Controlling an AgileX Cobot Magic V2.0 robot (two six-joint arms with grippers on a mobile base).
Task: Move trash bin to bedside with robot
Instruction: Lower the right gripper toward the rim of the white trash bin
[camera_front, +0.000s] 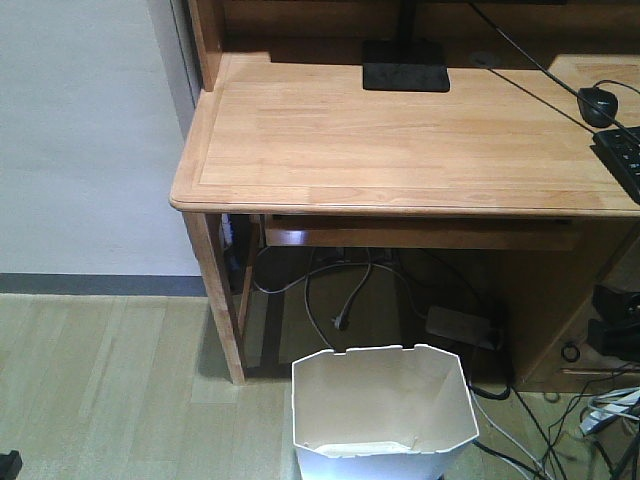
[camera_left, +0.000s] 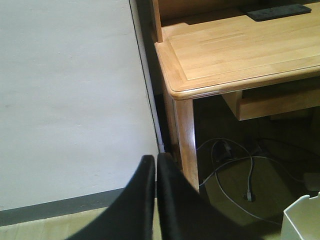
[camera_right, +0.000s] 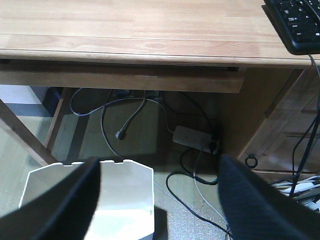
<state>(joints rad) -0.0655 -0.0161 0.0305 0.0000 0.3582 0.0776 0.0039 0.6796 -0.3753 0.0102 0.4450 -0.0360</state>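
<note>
The white trash bin (camera_front: 380, 400) stands on the floor in front of the wooden desk, with its notched rim and cream inside showing. In the right wrist view the trash bin (camera_right: 125, 195) lies at lower left. My right gripper (camera_right: 160, 161) is open wide short of it. Its left finger (camera_right: 75, 200) hides part of the bin and its right finger (camera_right: 250, 200) is over the floor, nothing held. My left gripper (camera_left: 156, 159) is shut and empty, pointing at the wall beside the desk leg. A corner of the bin (camera_left: 302, 220) shows at that view's lower right. The bedside is out of view.
The desk (camera_front: 400, 130) carries a monitor base (camera_front: 405, 68), a mouse (camera_front: 598, 103) and a keyboard (camera_right: 300, 25). Its left leg (camera_front: 222, 310) stands near the bin. Loose cables (camera_right: 130, 115) and a power strip (camera_right: 192, 137) lie under it. A pale wall (camera_left: 70, 100) is on the left.
</note>
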